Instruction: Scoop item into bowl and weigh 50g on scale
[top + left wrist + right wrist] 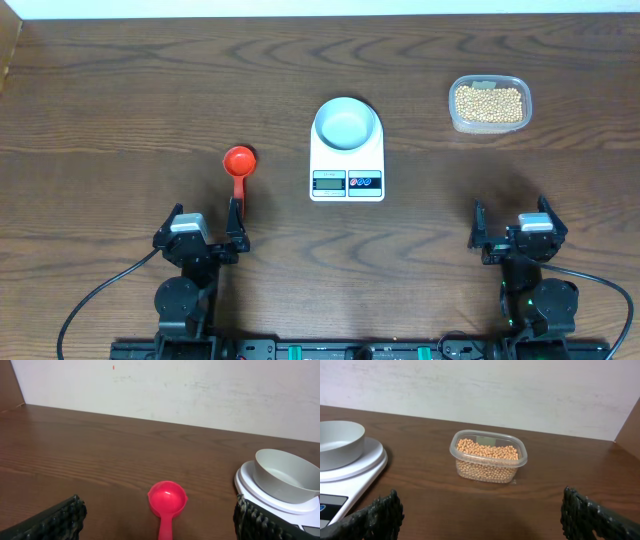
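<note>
We see left gripper (205, 224) and right gripper (512, 224) wide open, empty. Red plastic scoop (167, 500) just ahead of left fingers (55, 521); clear plastic tub (522, 460) of small round tan beans (487, 450) well ahead of right fingers (590, 512).

The overhead camera looks straight down on the table (120, 100) from high up, taking in its whole width, with the scale (347, 162) central. The left wrist camera sits low near the tabletop and faces the back wall (200, 390), its own fingers (55, 522) at the lower corners and the red scoop (167, 499) close ahead. The right wrist camera faces the same way, the clear container (487, 462) close ahead. Both wrist views share the bowl (287, 472) on the scale, at their inner edges.
</note>
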You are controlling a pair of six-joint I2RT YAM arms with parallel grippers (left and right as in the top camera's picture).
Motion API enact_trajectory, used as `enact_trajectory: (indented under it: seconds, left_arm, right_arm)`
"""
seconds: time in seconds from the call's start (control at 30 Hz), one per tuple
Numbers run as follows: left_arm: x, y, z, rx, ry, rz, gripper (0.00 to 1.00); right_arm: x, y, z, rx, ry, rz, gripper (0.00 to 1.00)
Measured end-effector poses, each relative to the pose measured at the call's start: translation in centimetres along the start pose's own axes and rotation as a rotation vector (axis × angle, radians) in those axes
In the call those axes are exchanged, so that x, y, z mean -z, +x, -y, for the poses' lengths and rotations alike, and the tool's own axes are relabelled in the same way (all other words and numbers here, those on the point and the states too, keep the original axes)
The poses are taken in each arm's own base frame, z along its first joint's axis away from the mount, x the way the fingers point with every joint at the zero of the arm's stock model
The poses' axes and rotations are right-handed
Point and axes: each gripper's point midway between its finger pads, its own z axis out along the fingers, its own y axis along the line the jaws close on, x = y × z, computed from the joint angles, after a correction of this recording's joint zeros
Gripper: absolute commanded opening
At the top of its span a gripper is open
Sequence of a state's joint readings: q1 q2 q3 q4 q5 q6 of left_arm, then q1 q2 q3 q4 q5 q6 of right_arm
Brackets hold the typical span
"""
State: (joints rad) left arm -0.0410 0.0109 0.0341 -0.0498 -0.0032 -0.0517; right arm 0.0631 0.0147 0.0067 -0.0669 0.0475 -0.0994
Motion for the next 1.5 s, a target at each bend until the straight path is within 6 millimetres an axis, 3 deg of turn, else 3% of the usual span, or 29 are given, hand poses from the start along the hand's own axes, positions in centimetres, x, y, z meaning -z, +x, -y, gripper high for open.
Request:
enact_trajectory:
  seconds: [0.53, 1.27, 1.37, 1.5]
  left_arm:
    - [0.0, 0.0, 0.0, 0.000, 0.000, -0.002, 0.97]
    - [-0.5, 2.1, -0.2, -0.007, -0.015, -0.121, 0.96]
    - [-0.7, 1.5, -0.2, -0.009, -0.019, -0.153, 0.96]
    - [-1.2, -1.2, 0.2, -0.010, -0.021, -0.160, 0.96]
  right_arm:
    - [0.0, 0.0, 0.0, 0.000, 0.000, 0.000, 0.99]
    - [0.0, 0.0, 0.0, 0.000, 0.000, 0.000, 0.99]
    - [0.0, 0.0, 0.0, 0.000, 0.000, 0.000, 0.99]
    - [0.0, 0.0, 0.0, 0.000, -0.001, 0.000, 0.99]
